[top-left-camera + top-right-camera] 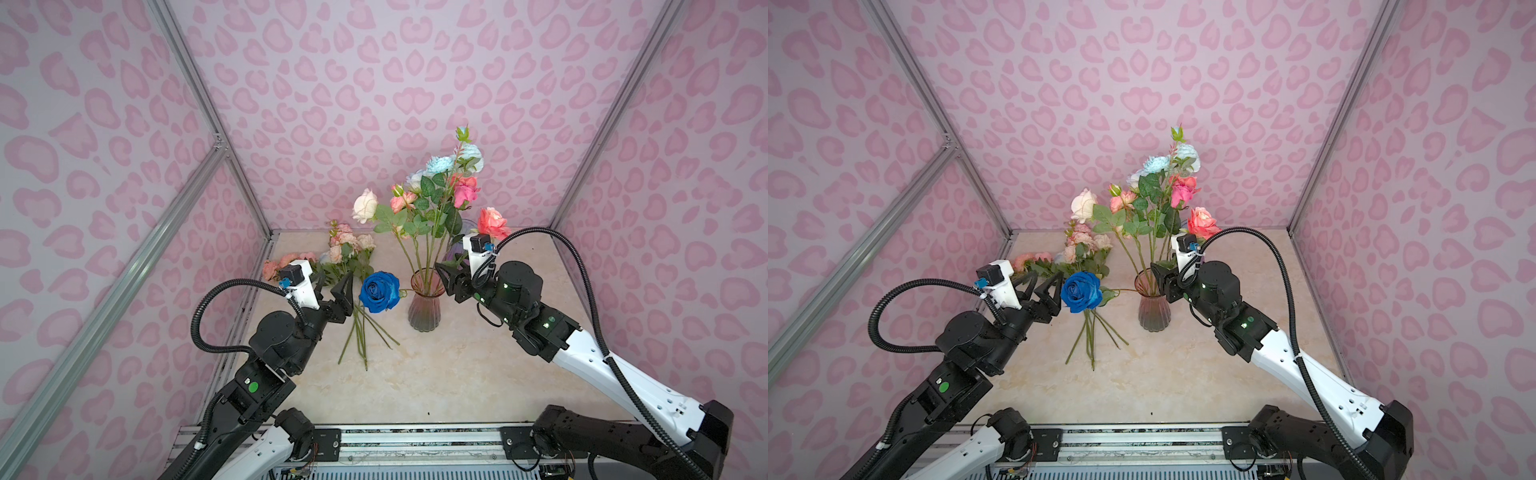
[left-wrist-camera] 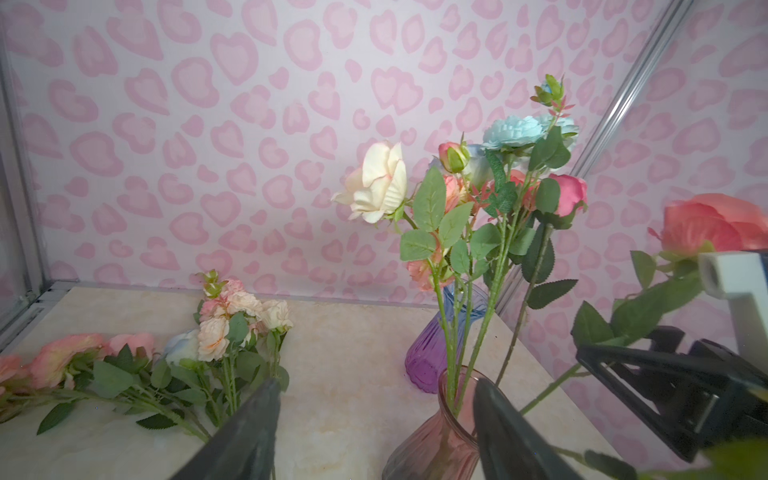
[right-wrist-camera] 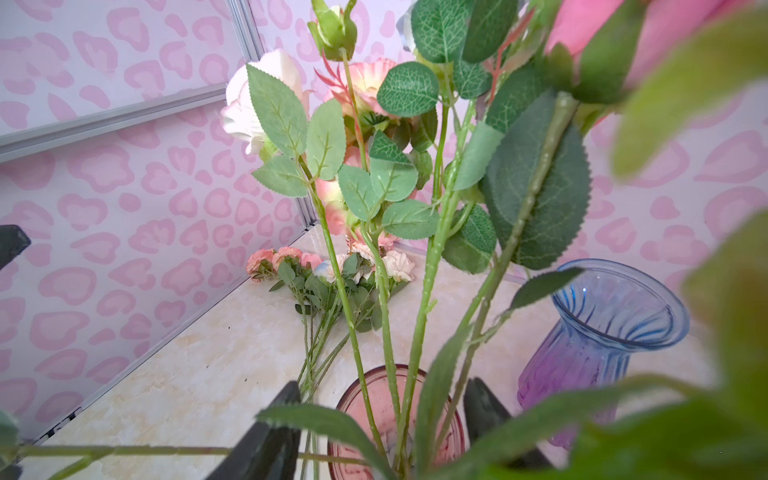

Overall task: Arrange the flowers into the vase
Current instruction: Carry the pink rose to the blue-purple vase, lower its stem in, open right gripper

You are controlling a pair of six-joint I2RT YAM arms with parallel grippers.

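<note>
The marble-patterned table [image 1: 436, 374] fills the floor of the pink-walled booth. The left arm [image 1: 282, 336] reaches in from 7 o'clock and the right arm [image 1: 582, 349] from 4 o'clock.

The standing flowers [image 1: 432, 199], cream, pink and pale blue, rise on long leafy stems from the pink vase [image 1: 424, 311], which is upright near the table's middle. A coral rose [image 1: 492, 222] leans out towards 2 o'clock, above the right arm's wrist.

The loose flowers [image 1: 347, 245] lie flat at 10 o'clock from that vase, heads towards the back wall and stems fanned towards the front. A purple vase [image 3: 582, 365] stands upright at 1 o'clock, behind the pink one, with nothing in it.

The deep blue rose [image 1: 379, 291] hangs at 9 o'clock from the pink vase, its stem running level to the rim.

The left gripper [image 1: 334, 291] sits just beside the blue bloom at its 9 o'clock side, jaws spread and holding nothing. The right gripper [image 1: 446, 278] is at 3 o'clock by the vase rim. In its wrist view the fingers [image 3: 270, 436] stand apart, either side of the vase mouth, not clamped on the stems.
</note>
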